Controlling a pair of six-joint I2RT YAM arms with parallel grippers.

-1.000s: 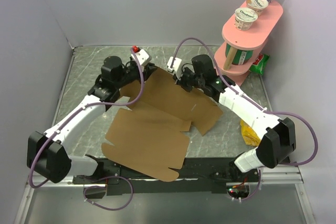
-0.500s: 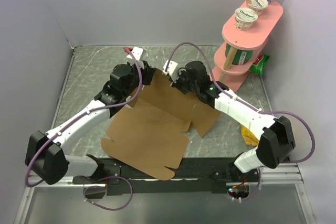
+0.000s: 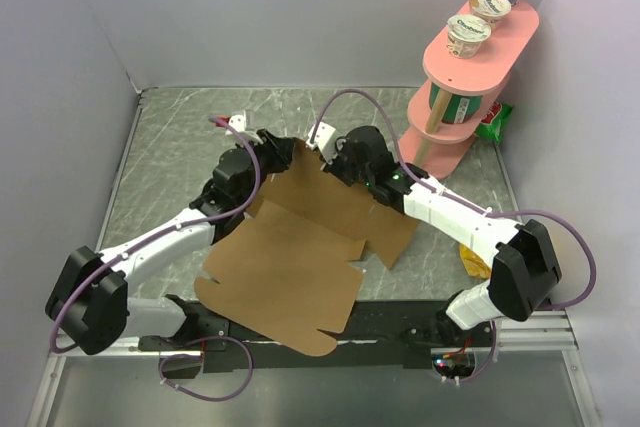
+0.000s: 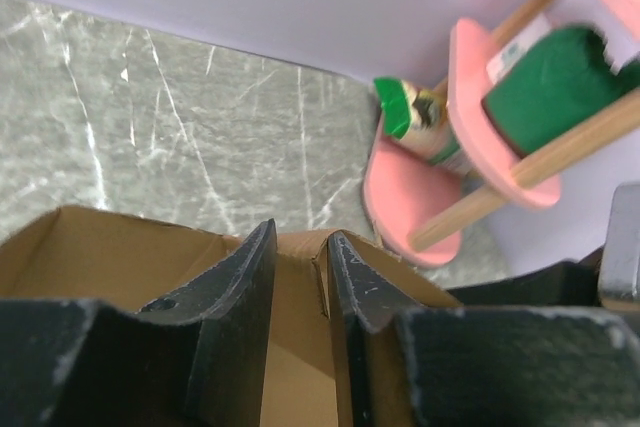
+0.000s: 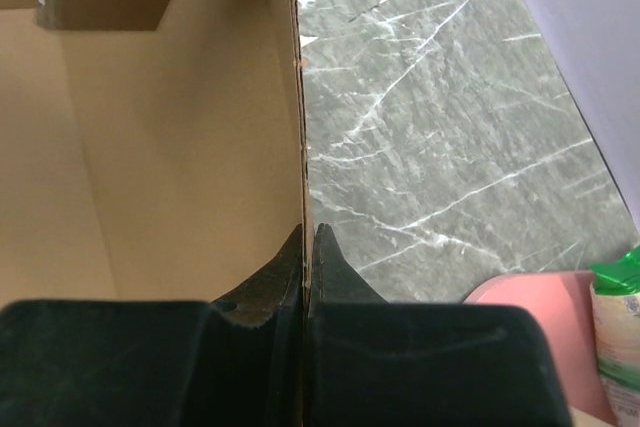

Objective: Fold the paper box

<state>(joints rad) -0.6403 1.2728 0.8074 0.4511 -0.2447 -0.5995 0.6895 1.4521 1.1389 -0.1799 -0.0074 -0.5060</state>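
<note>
The paper box [image 3: 300,247] is a flat brown cardboard sheet in the middle of the table, with its far panel lifted. My right gripper [image 3: 335,159] is at the far edge and is shut on that raised panel. In the right wrist view [image 5: 308,230] the panel's edge [image 5: 180,147] runs straight between the closed jaws. My left gripper [image 3: 272,152] is at the far left corner. In the left wrist view [image 4: 300,237] its fingers stand a narrow gap apart against a raised cardboard wall [image 4: 120,247] that spans behind both tips.
A pink three-tier stand [image 3: 470,77] with yogurt cups [image 3: 468,35] is at the back right, close to my right arm. A green packet [image 3: 492,119] lies behind it. A yellow packet [image 3: 475,252] lies by the right arm. Pale lavender walls enclose the table.
My left gripper has turned at the sheet's far left corner. My right gripper has moved slightly down with the far panel.
</note>
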